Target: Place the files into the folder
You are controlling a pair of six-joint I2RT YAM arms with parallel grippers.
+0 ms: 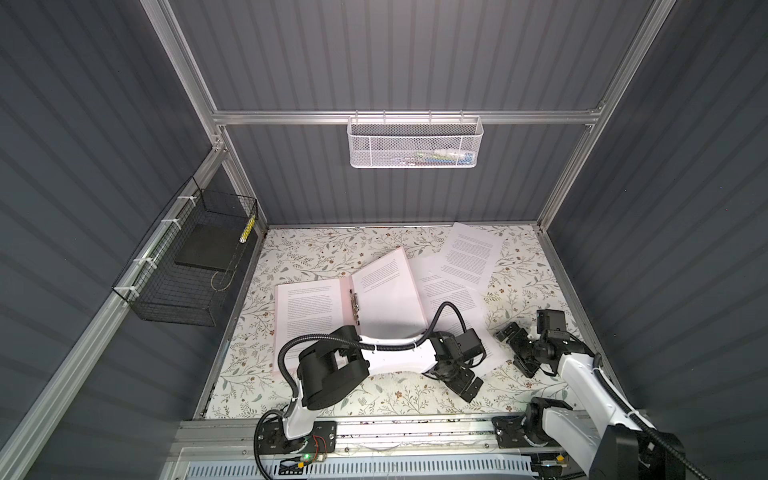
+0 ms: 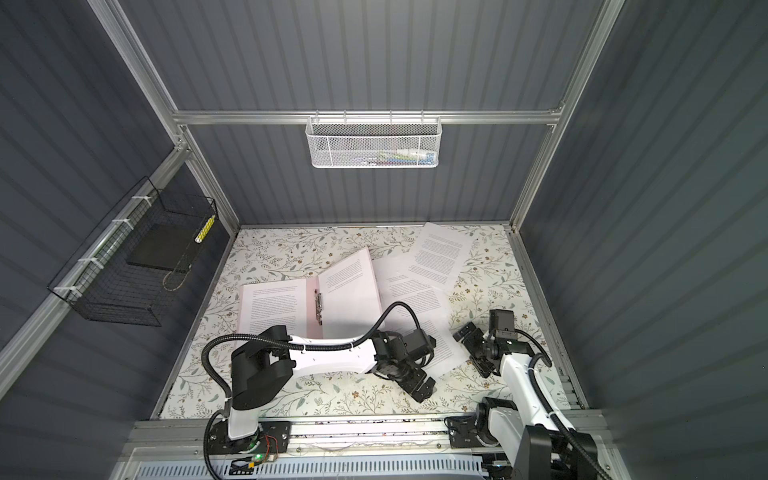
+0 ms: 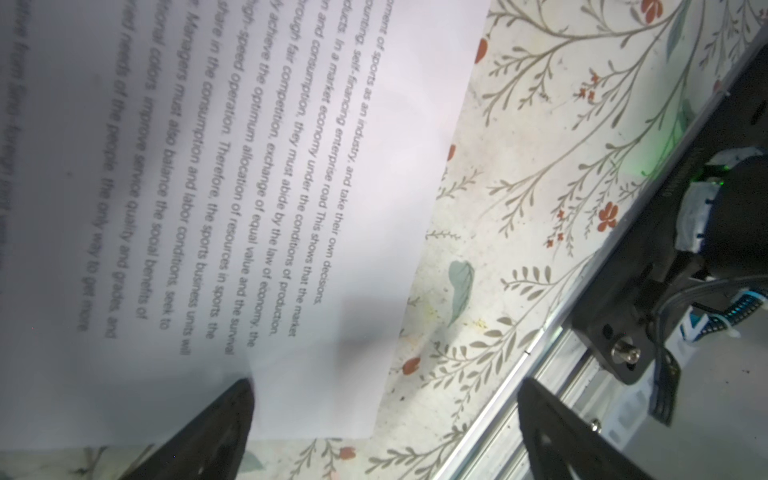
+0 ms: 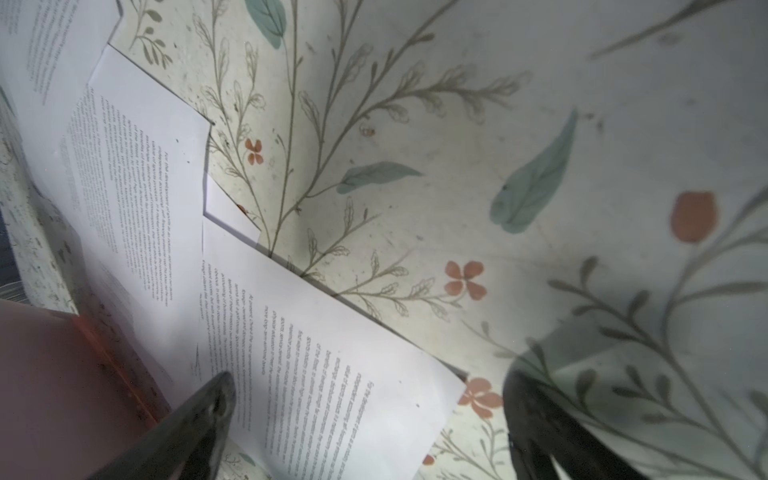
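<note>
The pale pink folder [image 1: 347,293] [image 2: 312,297] lies open in the middle of the flowered table, its silver clip [image 1: 354,307] by the spine. A printed sheet rests on each half [image 1: 307,316] [image 1: 386,282]. Of the files, three more sheets lie loose to its right, one far back [image 1: 469,253], one in the middle and one nearer [image 1: 451,297] [image 3: 249,166]. My left gripper [image 1: 457,374] [image 3: 386,386] is open at that nearer sheet's front corner, holding nothing. My right gripper [image 1: 514,349] [image 4: 370,378] is open low at the same sheet's right edge [image 4: 332,353].
A black wire basket [image 1: 187,270] holding a flat black slab [image 1: 205,245] hangs on the left wall. On the back rail hangs a white mesh basket [image 1: 413,141]. An aluminium rail [image 1: 415,432] with both arm bases runs along the table's front edge.
</note>
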